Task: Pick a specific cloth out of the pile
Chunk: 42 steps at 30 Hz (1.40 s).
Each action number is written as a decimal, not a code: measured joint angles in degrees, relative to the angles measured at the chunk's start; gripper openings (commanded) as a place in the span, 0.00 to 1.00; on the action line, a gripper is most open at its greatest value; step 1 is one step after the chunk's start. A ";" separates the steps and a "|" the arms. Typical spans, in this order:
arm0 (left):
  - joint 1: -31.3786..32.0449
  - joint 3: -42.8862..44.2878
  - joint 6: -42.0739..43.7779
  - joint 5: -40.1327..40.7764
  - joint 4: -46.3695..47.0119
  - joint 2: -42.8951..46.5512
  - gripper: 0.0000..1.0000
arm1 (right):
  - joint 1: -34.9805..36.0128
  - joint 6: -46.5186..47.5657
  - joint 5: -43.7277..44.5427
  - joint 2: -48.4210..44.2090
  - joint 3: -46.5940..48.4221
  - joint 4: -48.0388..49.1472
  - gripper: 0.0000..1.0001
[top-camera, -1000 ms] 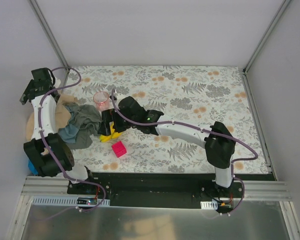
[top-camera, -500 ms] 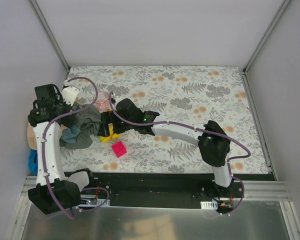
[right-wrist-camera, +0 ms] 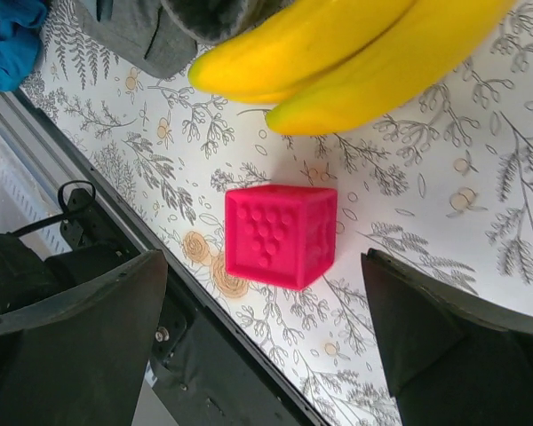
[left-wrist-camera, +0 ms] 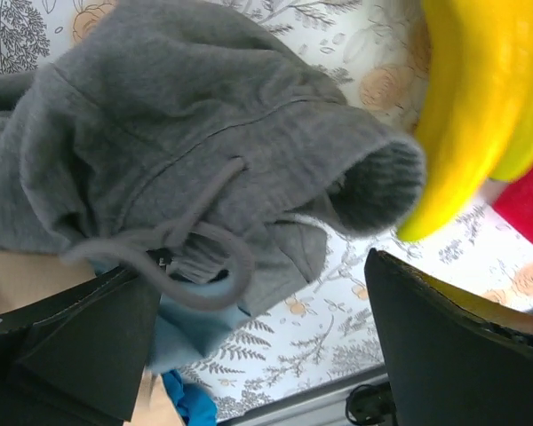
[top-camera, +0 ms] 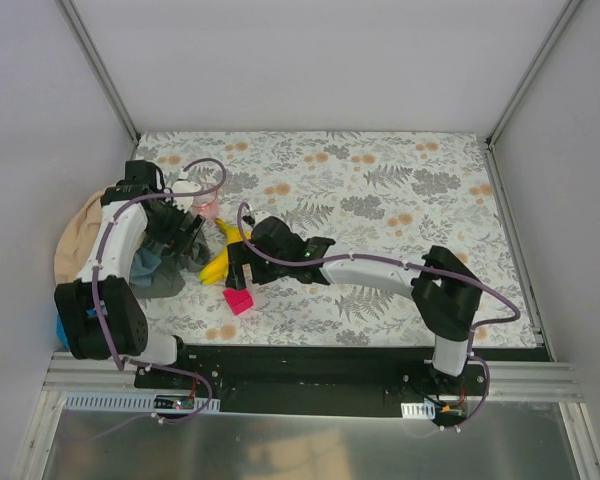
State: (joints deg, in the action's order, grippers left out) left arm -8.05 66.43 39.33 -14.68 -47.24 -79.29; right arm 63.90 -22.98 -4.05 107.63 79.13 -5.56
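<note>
Left hand [left-wrist-camera: 262,355]: fingers wide apart, nothing clamped; the dark grey-green cloth [left-wrist-camera: 195,151] lies bunched with its drawstring just ahead of the gap, one folded end touching the banana bunch [left-wrist-camera: 480,106]. This cloth sits on the banana-side edge of the pile [top-camera: 85,235], over blue and tan fabric, on the floral tabletop [top-camera: 400,190]. Right hand [right-wrist-camera: 262,302]: fingers apart, over the pink cube [right-wrist-camera: 280,235] just beside the bananas, not gripping it.

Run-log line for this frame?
left gripper: open, over grey-green cloth | right gripper: open, over pink cube | bananas: beside cloth | cloth: not yet gripped
</note>
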 measured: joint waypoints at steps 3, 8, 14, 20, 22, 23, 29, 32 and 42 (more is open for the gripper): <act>0.15 1.36 -1.25 2.40 2.25 -5.57 0.93 | 0.00 0.09 1.20 -3.54 -2.97 0.13 0.99; 0.13 3.21 -3.15 6.19 5.33 -14.58 0.55 | 0.00 0.13 3.34 -8.90 -7.15 0.72 0.99; 0.11 3.50 -5.90 7.74 8.46 -16.15 0.00 | 0.00 0.22 5.77 -12.59 -11.45 1.05 1.00; 0.07 3.63 -8.66 9.77 9.29 -11.23 0.00 | 0.00 1.20 9.11 -17.16 -16.04 0.50 0.99; -0.33 3.82 -9.18 10.56 9.14 -6.16 0.00 | 0.00 1.57 10.40 -18.97 -17.03 0.11 0.99; -0.76 4.33 -9.53 10.82 8.98 -2.99 0.00 | 0.00 1.75 11.06 -19.80 -17.38 -0.11 0.99; -3.63 14.47 -11.06 14.51 8.35 13.70 0.00 | -0.94 3.04 14.69 -25.11 -19.82 -1.20 0.99; -3.61 20.39 -11.45 15.34 7.56 18.29 0.00 | -2.89 3.28 15.82 -27.87 -21.09 -2.05 0.99; -3.56 48.35 -14.82 20.79 4.28 12.81 0.00 | -11.02 3.54 17.81 -36.46 -25.59 -5.35 1.00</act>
State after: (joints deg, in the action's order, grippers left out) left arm -11.62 114.78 24.51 6.11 -42.96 -66.48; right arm 52.88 -19.44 13.76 71.18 53.54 -10.92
